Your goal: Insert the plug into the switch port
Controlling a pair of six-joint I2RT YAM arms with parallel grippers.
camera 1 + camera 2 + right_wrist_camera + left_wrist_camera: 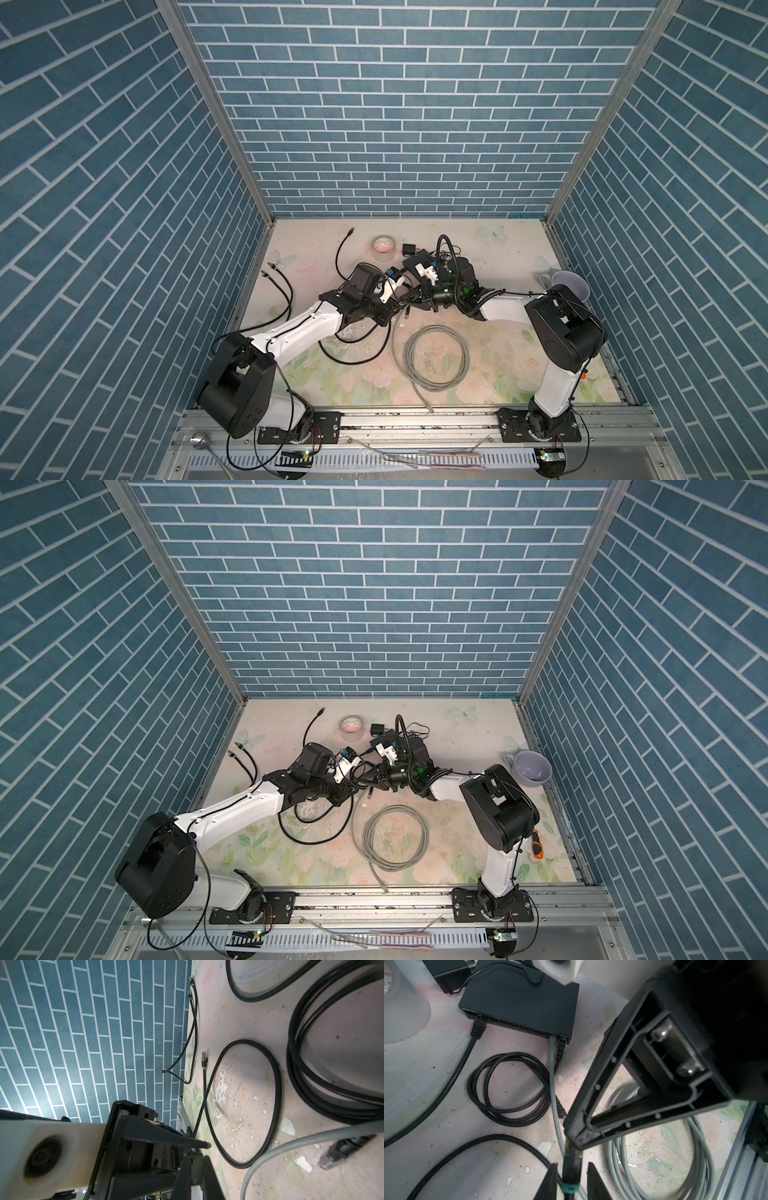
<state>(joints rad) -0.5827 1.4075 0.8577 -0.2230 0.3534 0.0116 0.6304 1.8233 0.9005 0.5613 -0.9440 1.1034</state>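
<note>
Near edge, centre: one grey cable coil, flat on the table. Near right: one orange-handled screwdriver. Both apparently parked clear of the working line. Mid-table, centre: two grippers meeting tip to tip over one plug, teal-banded, on a black lead, held clear of the table by the look of it and short of the switch. Grip: right gripper clenched on the plug body. Behind it, left gripper straddling the boot, fingers partly apart with a sliver of gap on one side; pinching or merely guarding: cannot tell. Probable reason for the double hold: a regrasp, steadying the lead while squaring the nose to a port. Just beyond, one black coil and one loose black cable end on the table between grippers and port row; possible snag on the approach. Far centre: the one switch, lying flat, port row facing the grippers. Three plugs seated there: one black at one end, one grey and one black side by side at the other. Six open ports between, count uncertain through blur; ample choice of target. Far, beside the switch: one black adapter, one tape roll. Left: two teal-banded cable ends side by side. Right: one mug.
</note>
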